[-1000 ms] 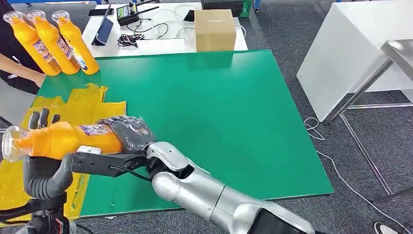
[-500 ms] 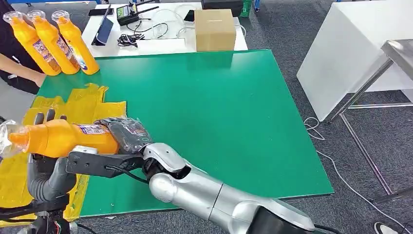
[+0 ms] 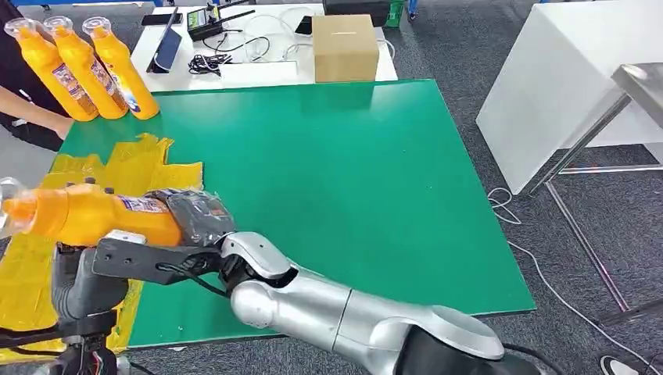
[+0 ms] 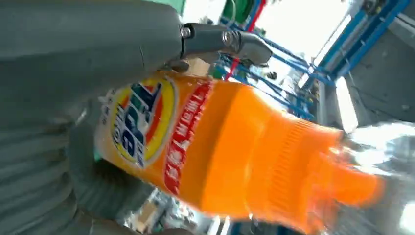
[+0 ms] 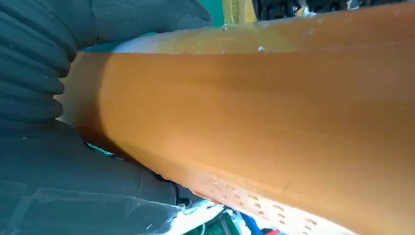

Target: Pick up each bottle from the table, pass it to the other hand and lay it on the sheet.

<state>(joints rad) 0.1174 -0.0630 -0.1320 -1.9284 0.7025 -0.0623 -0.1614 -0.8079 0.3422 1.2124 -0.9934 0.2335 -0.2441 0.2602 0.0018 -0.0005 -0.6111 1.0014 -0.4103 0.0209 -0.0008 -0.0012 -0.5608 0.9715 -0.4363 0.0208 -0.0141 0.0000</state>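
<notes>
An orange bottle point(image 3: 102, 219) with a clear cap lies sideways in the air over the table's near left corner. My right hand point(image 3: 199, 215) grips its base end. My left hand point(image 3: 74, 269) reaches up from below around the bottle's middle. In the left wrist view the bottle point(image 4: 220, 147) lies between the left hand's point(image 4: 73, 49) thumb and a straight finger, with a gap showing above it. The right wrist view has the bottle point(image 5: 269, 112) pressed against my right hand point(image 5: 49, 171). The crumpled yellow sheet point(image 3: 133, 168) lies underneath, on the green table point(image 3: 352, 180).
Three more orange bottles point(image 3: 82, 66) stand at the table's far left corner, beside a person's arm point(image 3: 31, 109). A cardboard box point(image 3: 344, 47), cables and devices sit on a white table behind. A white table point(image 3: 563, 86) stands at the right.
The right arm has carried the bottle left and slightly up, deeper into the left hand. The left fingers, standing up behind the bottle before, are now almost hidden by it.
</notes>
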